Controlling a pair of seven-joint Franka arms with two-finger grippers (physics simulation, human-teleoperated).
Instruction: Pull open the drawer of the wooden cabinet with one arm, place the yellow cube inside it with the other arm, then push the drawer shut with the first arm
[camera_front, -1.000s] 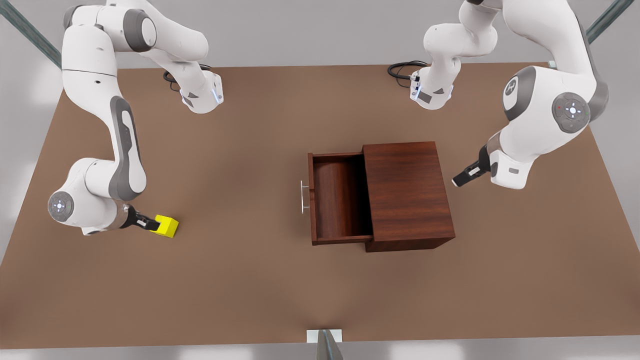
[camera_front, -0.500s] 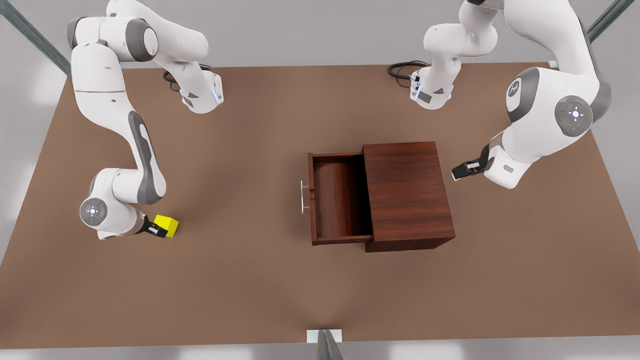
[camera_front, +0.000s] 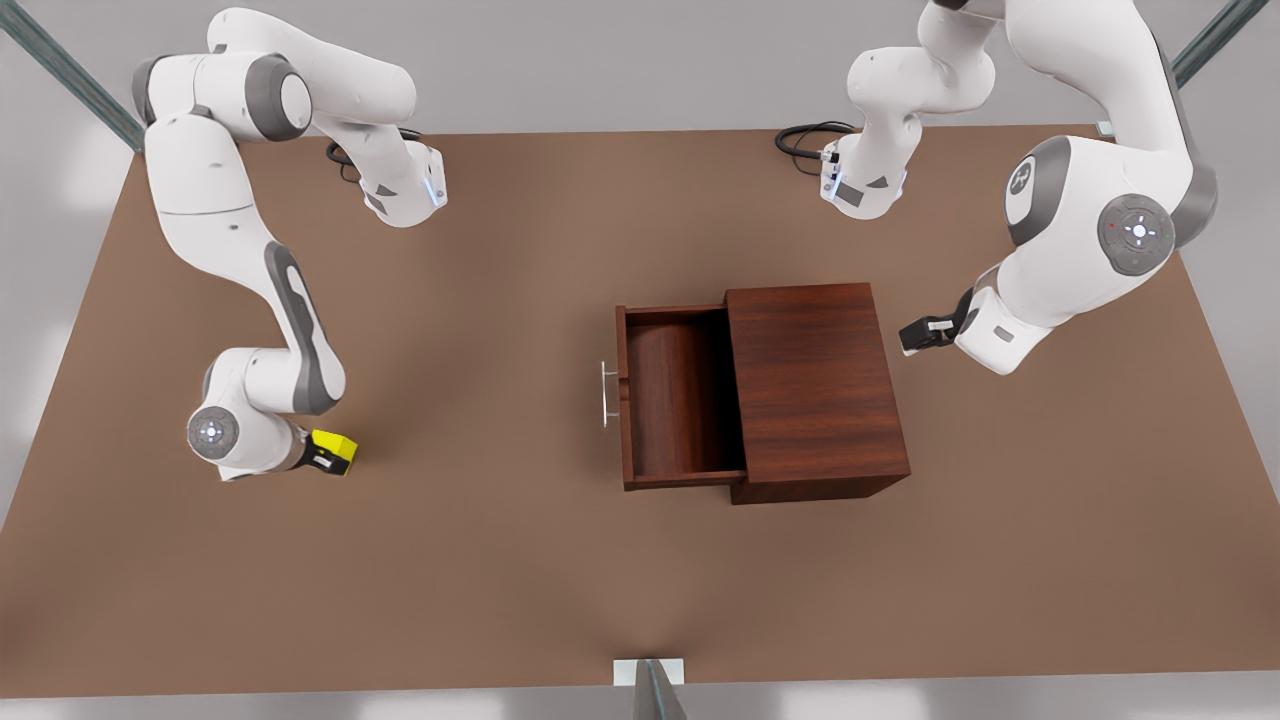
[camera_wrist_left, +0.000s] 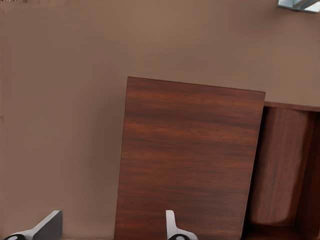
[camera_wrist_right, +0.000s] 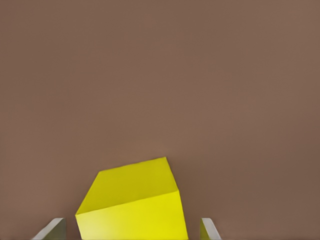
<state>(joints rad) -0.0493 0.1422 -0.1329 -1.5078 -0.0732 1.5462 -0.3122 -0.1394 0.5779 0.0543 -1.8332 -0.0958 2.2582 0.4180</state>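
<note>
Drawer (camera_front: 672, 395) already pulled out, sitting empty. Yellow cube (camera_front: 335, 451) on table (camera_front: 500, 560), far toward front view's left. Right gripper (camera_front: 322, 459) straddling cube, fingers apart, gaps either side, not clamped yet. Best to centre, drop lower, squeeze flat faces, then lift straight. Left gripper (camera_front: 912, 335) spread wide, waiting beside cabinet (camera_front: 815, 390).

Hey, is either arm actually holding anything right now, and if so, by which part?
Nothing is held. The right pincer is open, its fingers astride the yellow cube with gaps on both sides. The left pincer waits open and empty beside the cabinet.
</note>
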